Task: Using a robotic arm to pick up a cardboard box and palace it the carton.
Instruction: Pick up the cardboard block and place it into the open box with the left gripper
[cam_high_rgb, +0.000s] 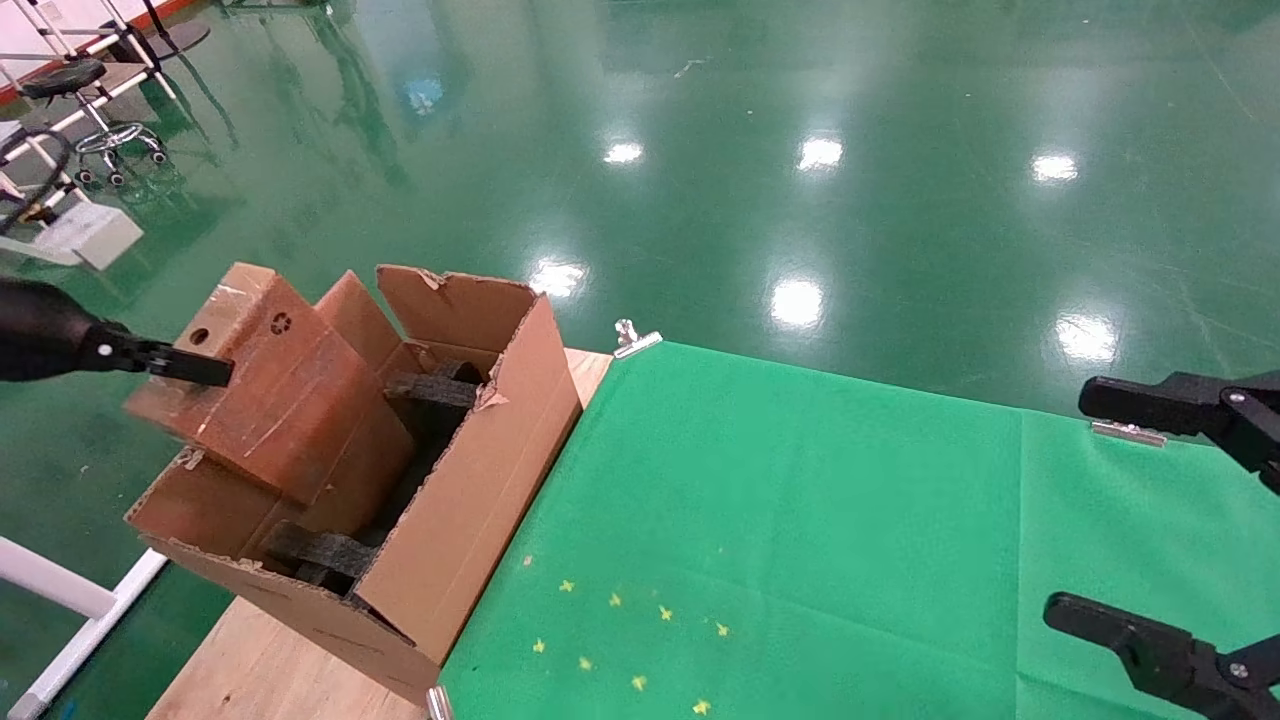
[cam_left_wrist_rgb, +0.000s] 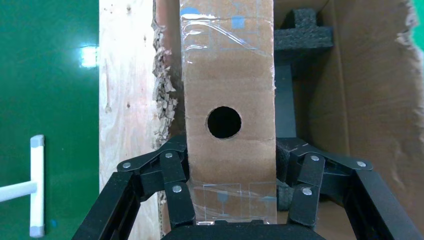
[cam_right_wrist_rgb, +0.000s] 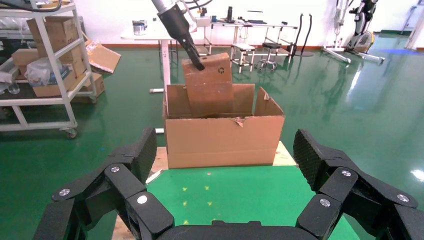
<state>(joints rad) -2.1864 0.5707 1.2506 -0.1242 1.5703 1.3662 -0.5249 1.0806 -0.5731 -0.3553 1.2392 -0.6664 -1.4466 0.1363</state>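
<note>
My left gripper (cam_high_rgb: 195, 368) is shut on the cardboard box (cam_high_rgb: 270, 390), a small brown box with a round hole and a recycling mark. It holds the box tilted, lower part down inside the carton (cam_high_rgb: 480, 470), upper part above the flaps. In the left wrist view the fingers (cam_left_wrist_rgb: 177, 200) clamp both sides of the box (cam_left_wrist_rgb: 229, 75) below its hole. Black foam blocks (cam_high_rgb: 435, 390) lie inside the carton. My right gripper (cam_high_rgb: 1110, 515) is open and empty over the green cloth, far right. The right wrist view shows the carton (cam_right_wrist_rgb: 222, 140), the box (cam_right_wrist_rgb: 210, 85) and the open right gripper (cam_right_wrist_rgb: 226, 150).
The carton stands on the wooden tabletop (cam_high_rgb: 260, 670) at the left end of the green cloth (cam_high_rgb: 800, 520). Metal clips (cam_high_rgb: 635, 340) hold the cloth's edge. A white rail (cam_high_rgb: 60, 590) stands left of the table. A shelf cart (cam_right_wrist_rgb: 45, 60) with boxes stands beyond.
</note>
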